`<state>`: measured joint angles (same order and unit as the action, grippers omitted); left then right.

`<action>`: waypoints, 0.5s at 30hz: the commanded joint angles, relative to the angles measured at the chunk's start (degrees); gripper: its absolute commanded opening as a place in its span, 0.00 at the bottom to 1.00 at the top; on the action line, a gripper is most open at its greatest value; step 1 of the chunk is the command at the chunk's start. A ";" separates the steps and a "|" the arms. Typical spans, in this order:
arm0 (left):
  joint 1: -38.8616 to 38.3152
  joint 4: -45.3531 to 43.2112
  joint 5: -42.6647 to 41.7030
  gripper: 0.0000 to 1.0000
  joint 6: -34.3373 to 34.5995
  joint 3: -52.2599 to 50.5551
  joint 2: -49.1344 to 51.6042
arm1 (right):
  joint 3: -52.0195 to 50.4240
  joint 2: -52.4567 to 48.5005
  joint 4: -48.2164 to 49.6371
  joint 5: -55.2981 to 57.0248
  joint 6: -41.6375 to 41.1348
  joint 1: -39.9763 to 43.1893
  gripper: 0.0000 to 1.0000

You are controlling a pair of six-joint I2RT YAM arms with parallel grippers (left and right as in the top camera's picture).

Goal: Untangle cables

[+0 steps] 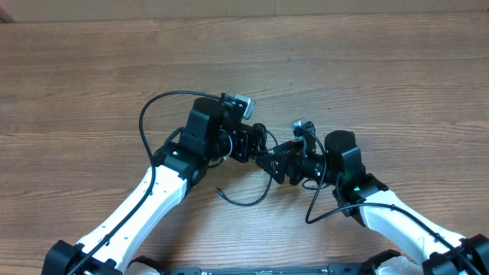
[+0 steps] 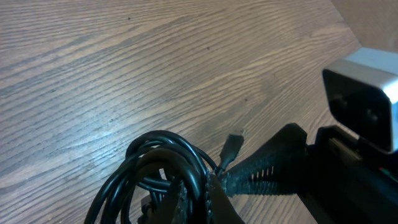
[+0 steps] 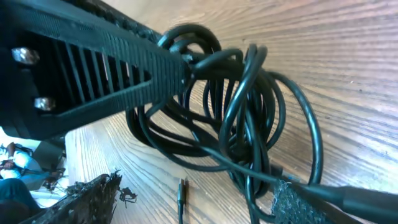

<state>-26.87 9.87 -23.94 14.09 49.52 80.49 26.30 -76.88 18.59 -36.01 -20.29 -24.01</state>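
Observation:
The cables (image 1: 260, 145) are a bunch of thin black cords, knotted between my two grippers at the table's middle. My left gripper (image 1: 246, 143) is shut on the bunch. In the left wrist view its fingertips (image 2: 208, 199) pinch several loops (image 2: 155, 165), and a small plug end (image 2: 233, 146) sticks up beside them. My right gripper (image 1: 272, 158) is open. In the right wrist view its fingers (image 3: 193, 202) are wide apart under the hanging loops (image 3: 242, 124), and one strand lies across the right finger. A loose plug (image 3: 181, 193) lies on the wood.
A loose cable tail (image 1: 244, 200) curves over the table in front of the grippers. A thicker arm wire (image 1: 153, 111) loops out to the left of the left arm. The left gripper's finger (image 3: 106, 62) fills the upper left of the right wrist view.

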 commanded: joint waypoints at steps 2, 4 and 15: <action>0.22 0.44 3.39 0.04 2.67 0.46 -0.68 | 0.48 0.24 1.44 -0.37 1.31 -0.04 0.79; 0.22 0.35 6.58 0.04 7.74 0.46 -0.68 | 0.48 0.24 1.90 -2.36 2.05 -0.04 0.79; 0.15 -0.35 7.48 0.04 23.02 0.46 -0.68 | 0.48 0.24 4.68 -9.66 7.10 -0.04 0.75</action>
<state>-26.89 10.24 -17.10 30.28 49.52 80.49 26.30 -76.88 22.20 -42.63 -15.38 -24.01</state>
